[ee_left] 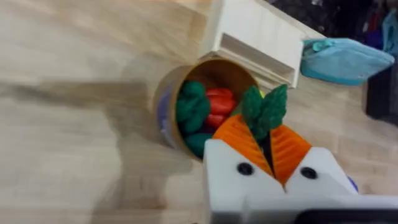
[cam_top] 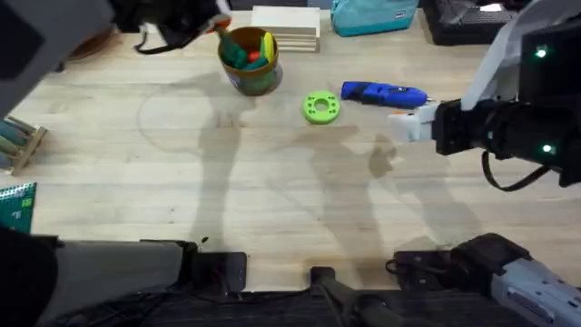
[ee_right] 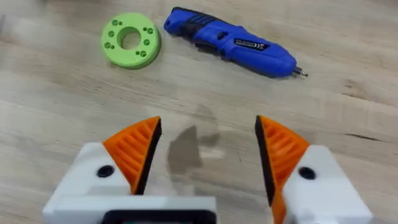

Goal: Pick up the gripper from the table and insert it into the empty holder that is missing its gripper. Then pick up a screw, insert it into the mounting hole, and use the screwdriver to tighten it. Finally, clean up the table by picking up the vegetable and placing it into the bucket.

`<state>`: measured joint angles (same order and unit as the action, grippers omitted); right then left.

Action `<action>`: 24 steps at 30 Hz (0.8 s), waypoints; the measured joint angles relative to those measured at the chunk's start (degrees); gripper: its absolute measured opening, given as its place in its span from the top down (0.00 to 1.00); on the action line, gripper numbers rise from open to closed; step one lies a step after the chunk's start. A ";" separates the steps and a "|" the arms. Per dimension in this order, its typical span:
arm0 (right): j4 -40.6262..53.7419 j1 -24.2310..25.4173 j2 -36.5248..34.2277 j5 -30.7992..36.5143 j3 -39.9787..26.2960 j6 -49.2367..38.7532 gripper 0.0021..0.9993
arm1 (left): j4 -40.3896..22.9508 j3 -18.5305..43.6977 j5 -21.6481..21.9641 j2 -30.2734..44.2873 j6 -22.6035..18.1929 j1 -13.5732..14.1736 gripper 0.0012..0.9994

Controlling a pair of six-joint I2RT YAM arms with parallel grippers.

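The olive-green bucket (cam_top: 248, 61) with a tan rim (ee_left: 186, 70) stands at the back of the table, with red and green toy pieces inside. My left gripper (cam_top: 221, 27) (ee_left: 266, 134) hovers just above its rim, shut on the vegetable (ee_left: 264, 107), whose leafy green end sticks out between the orange pads. The blue screwdriver (cam_top: 383, 94) (ee_right: 230, 42) lies flat on the table. My right gripper (cam_top: 399, 123) (ee_right: 207, 124) hangs open just in front of it, holding nothing. The loose gripper, the holder and the screw are out of view.
A bright green ring-shaped disc (cam_top: 320, 107) (ee_right: 130, 40) lies left of the screwdriver. Stacked pale wooden blocks (cam_top: 287, 25) (ee_left: 255, 37) and a teal pouch (cam_top: 372, 14) (ee_left: 345, 59) sit behind the bucket. A small wooden rack (cam_top: 23, 145) stands at the left edge.
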<state>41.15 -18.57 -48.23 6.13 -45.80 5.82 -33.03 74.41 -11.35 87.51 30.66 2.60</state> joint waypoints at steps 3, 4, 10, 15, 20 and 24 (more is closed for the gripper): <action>0.01 0.00 0.00 0.00 0.00 0.00 0.10 | 3.36 0.00 -0.57 1.98 -2.80 2.17 0.98; 0.01 0.00 -0.01 0.01 0.00 0.00 0.10 | 4.46 0.00 -1.01 4.11 -6.65 3.67 0.98; 0.00 0.00 -0.02 0.00 0.00 0.00 0.10 | 4.96 0.00 -1.10 8.93 -13.55 3.90 0.48; 0.01 0.00 0.00 0.00 0.00 0.00 0.10 | 5.03 0.00 -1.13 9.41 -14.84 3.90 0.21; 0.00 0.00 0.00 0.02 0.00 0.00 0.10 | 5.05 0.00 -1.42 9.41 -15.64 3.90 0.01; 0.00 0.00 -0.02 0.00 0.00 0.53 0.10 | 3.96 0.00 -4.88 9.05 -17.94 3.90 0.01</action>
<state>41.15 -18.57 -48.25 6.13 -45.80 6.35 -29.07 74.41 -16.23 96.56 12.72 6.50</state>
